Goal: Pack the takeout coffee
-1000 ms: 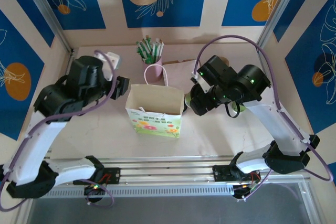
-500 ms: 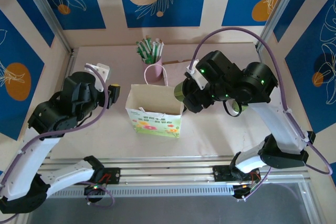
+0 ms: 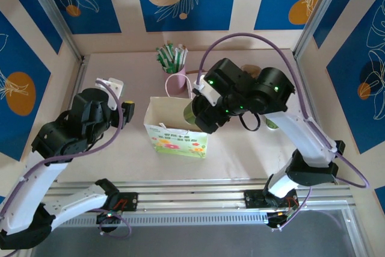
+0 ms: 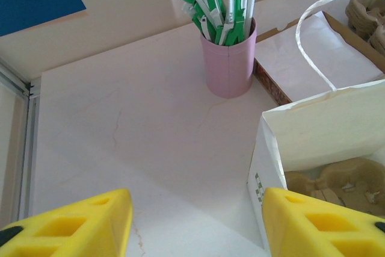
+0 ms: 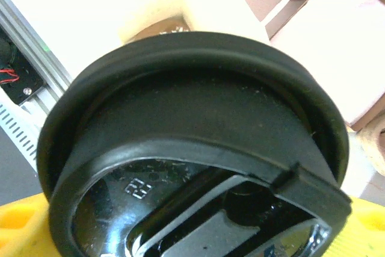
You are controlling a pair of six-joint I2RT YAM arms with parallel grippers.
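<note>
Over the mouth of the paper bag [image 3: 176,126], my right gripper [image 3: 195,114] grasps the takeout coffee [image 3: 189,110], its body largely hidden behind my wrist. Its black lid [image 5: 198,148] crowds out my fingers [image 5: 21,233]. My left gripper [image 4: 195,221] hangs released beside the bag.

Small takeout coffee [image 3: 190,111], green body, black lid [image 5: 198,106], held above open paper bag [image 3: 178,140]

The takeout coffee [image 5: 192,148] shows a black plastic lid, glossy in the middle and duller at the rim. The paper bag [image 4: 325,118] is white and matt, with a rough brown pulp tray [image 4: 337,185] inside. The pink cup [image 4: 228,58] is smooth and matt. The tabletop [image 4: 120,124] is pale, smooth and faintly veined. The left gripper [image 4: 197,209] has yellow, matt, foam-like fingers [image 4: 78,224].
</note>
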